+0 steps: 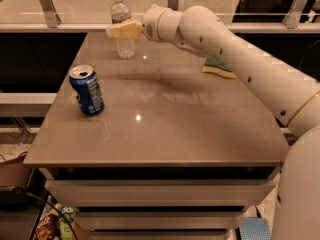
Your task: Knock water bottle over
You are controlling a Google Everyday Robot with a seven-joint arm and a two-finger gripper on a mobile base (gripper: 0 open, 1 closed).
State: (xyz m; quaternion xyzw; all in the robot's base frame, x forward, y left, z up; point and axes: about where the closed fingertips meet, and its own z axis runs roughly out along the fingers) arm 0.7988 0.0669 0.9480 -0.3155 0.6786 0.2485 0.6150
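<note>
The water bottle (125, 47) is clear with a white cap and stands upright near the far left edge of the grey table (165, 119). My gripper (119, 30), with pale yellow fingers at the end of the white arm, reaches in from the right. It is level with the bottle's middle and overlaps it in this view. Whether it touches the bottle I cannot tell.
A blue soda can (88, 90) stands upright at the table's left side, nearer the front. A green and yellow sponge (218, 67) lies at the far right, partly behind my arm. A glass railing runs behind the table.
</note>
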